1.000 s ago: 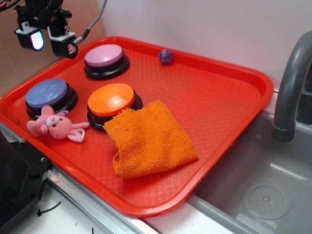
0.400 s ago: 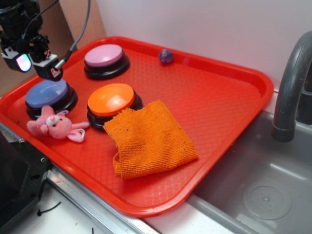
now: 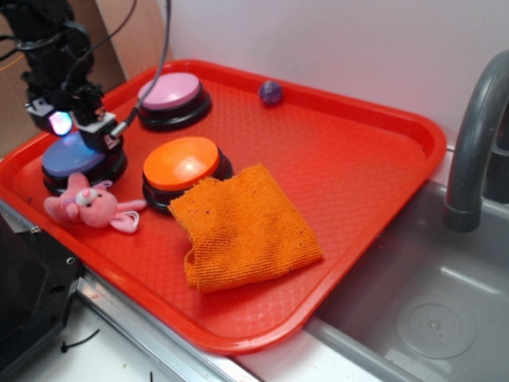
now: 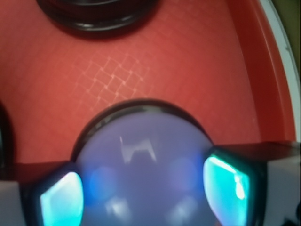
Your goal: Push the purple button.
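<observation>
The purple button [image 3: 70,156] has a bluish-purple dome on a black base and sits at the near left of the red tray [image 3: 358,151]. My gripper [image 3: 83,131] is open and hangs right over this button, one glowing finger on each side. In the wrist view the dome [image 4: 141,160] fills the space between the two cyan-lit pads [image 4: 61,200], and the gripper [image 4: 143,190] is very close to it. Whether the fingers touch the dome cannot be told.
A pale lilac button [image 3: 169,90] stands behind, an orange button [image 3: 181,161] to the right. A pink plush toy [image 3: 87,205] lies against the purple button's front. An orange cloth [image 3: 242,227], a small purple ball [image 3: 270,91], a sink [image 3: 429,310] and faucet [image 3: 477,135] lie rightward.
My gripper has come down and forward from above the tray's back left edge to just over the purple button. Nothing on the tray has shifted.
</observation>
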You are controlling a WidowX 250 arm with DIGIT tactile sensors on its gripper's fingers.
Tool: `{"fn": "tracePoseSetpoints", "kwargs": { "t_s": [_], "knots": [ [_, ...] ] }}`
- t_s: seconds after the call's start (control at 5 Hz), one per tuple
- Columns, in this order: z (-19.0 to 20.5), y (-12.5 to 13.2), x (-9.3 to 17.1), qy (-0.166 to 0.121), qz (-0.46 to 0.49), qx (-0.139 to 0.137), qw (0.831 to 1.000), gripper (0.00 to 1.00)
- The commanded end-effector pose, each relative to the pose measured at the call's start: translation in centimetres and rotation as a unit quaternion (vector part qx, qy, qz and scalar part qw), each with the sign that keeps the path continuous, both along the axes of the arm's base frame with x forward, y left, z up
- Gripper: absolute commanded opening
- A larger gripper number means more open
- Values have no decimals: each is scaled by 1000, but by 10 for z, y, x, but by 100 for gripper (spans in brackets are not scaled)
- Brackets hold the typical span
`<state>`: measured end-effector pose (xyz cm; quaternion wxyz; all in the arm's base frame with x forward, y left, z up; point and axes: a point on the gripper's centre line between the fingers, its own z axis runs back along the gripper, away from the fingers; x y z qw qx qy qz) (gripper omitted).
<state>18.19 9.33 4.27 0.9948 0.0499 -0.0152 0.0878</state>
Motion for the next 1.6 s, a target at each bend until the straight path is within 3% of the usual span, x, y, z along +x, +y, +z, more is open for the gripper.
{"fn": "tracePoseSetpoints", "kwargs": {
  "t_s": [0.0, 0.4, 0.8, 1.0, 1.2, 1.4],
  "knots": [
    [-7, 3, -3, 24, 11, 28, 999, 100],
    [27, 3, 2, 3, -16, 5, 1000, 100],
    [44, 2, 1, 0, -14, -4, 1000, 100],
    [50, 1, 1, -1, -17, -7, 1000, 100],
    [56, 0, 0, 6, -13, 11, 1000, 100],
    [62, 0, -1, 6, -4, 1, 1000, 100]
  ]
}}
